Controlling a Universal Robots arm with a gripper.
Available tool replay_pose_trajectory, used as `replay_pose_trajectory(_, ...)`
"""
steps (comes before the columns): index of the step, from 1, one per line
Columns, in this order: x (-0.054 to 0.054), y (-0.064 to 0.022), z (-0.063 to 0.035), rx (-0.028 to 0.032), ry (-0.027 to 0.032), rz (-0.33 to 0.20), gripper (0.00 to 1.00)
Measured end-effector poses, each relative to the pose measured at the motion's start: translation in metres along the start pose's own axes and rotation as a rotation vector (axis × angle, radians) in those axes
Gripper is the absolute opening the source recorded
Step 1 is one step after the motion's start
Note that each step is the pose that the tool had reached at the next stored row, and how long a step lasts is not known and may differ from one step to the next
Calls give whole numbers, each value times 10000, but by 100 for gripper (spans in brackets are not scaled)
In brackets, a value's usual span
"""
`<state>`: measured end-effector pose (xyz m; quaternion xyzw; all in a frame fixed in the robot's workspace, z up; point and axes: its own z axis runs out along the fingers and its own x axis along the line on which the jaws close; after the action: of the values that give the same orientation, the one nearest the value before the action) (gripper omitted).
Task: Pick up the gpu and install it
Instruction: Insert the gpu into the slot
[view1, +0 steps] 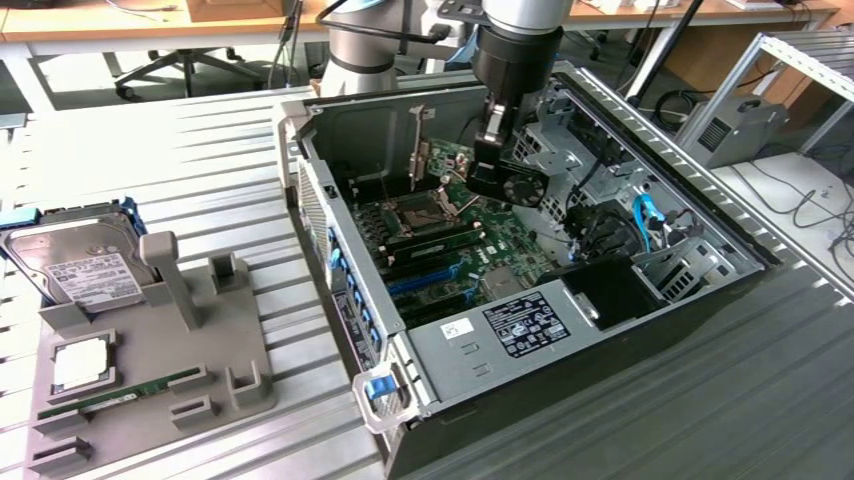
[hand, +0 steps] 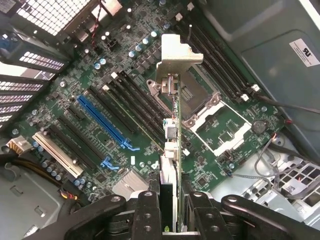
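My gripper (hand: 173, 202) is shut on the gpu (hand: 175, 135), which I see edge-on in the wrist view, with its silver end bracket (hand: 178, 57) at the far end. The card hangs above the green motherboard (hand: 125, 60). It is over the black slots beside the open CPU socket (hand: 212, 117) and apart from the long blue slot (hand: 106, 121). In the exterior view, the gripper (view1: 491, 160) reaches down into the open computer case (view1: 400, 330) with the gpu (view1: 518, 186) held over the board's far part.
The case walls, a drive cage (view1: 674, 265) and blue cables (view1: 646, 215) ring the board. On the exterior view's left, a grey holder tray (view1: 220, 345) carries a silver hard drive (view1: 87, 275), a CPU (view1: 83, 362) and a green RAM stick (view1: 120, 400).
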<state>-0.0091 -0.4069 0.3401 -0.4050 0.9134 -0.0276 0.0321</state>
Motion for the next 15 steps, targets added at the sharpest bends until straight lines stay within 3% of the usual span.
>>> replay_pose_trajectory(15, 0, 0, 2, -37, -80, -1081, 27)
